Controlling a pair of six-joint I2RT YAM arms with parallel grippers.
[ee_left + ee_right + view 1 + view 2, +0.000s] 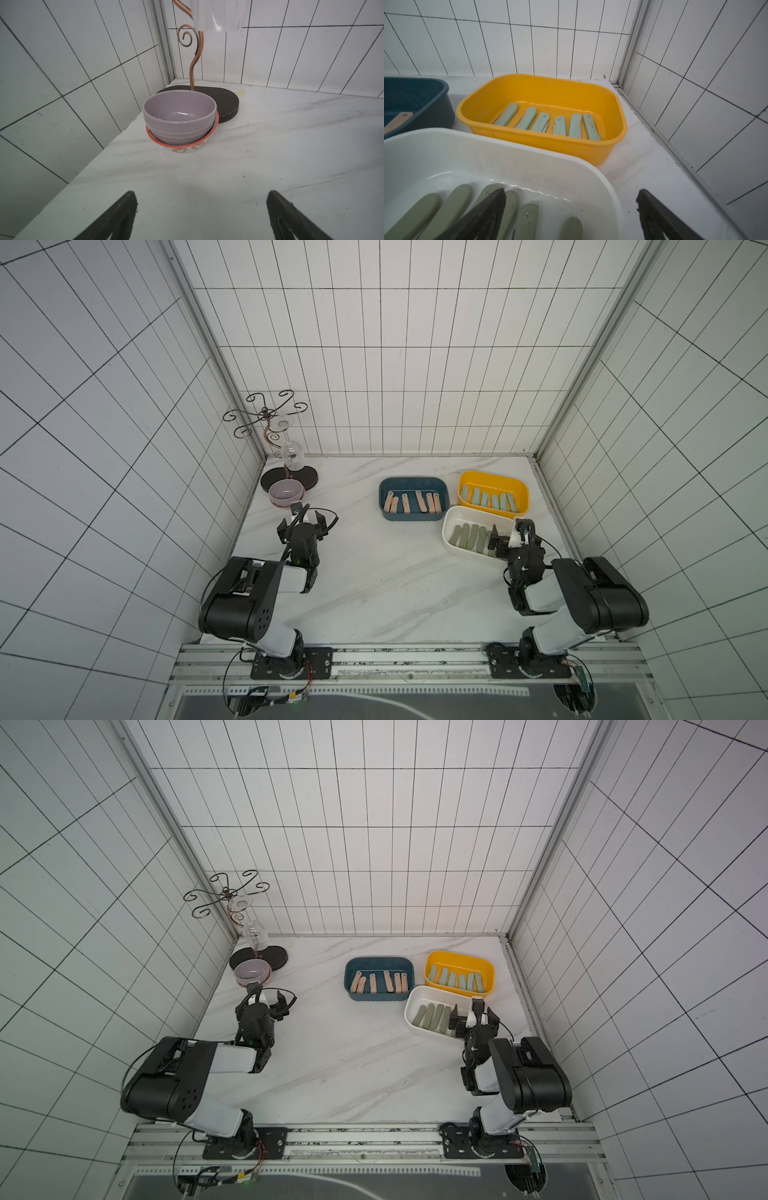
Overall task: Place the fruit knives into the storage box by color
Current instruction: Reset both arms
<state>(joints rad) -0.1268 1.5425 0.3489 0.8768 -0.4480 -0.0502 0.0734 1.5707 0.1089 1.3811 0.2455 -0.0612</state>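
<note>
Three storage boxes stand at the back right in both top views. The blue box (413, 480) holds several peach-pink fruit knives (420, 501). Several pale mint knives (527, 120) lie in a row in the yellow box (550, 93). The white box (467, 155), nearest me, holds several olive knives (452, 203). My right gripper (571, 191) hangs open over the white box's right end with nothing between its fingers. Far to the left, my left gripper (200, 194) is open and empty above bare marble, facing the bowls.
A purple bowl (179, 116) sits nested in an orange-rimmed patterned bowl (187, 148) at the back left. Behind them a copper glass rack on a dark base (226, 104) holds a hanging wine glass (292, 450). Tiled walls close in three sides of the marble table (374, 572).
</note>
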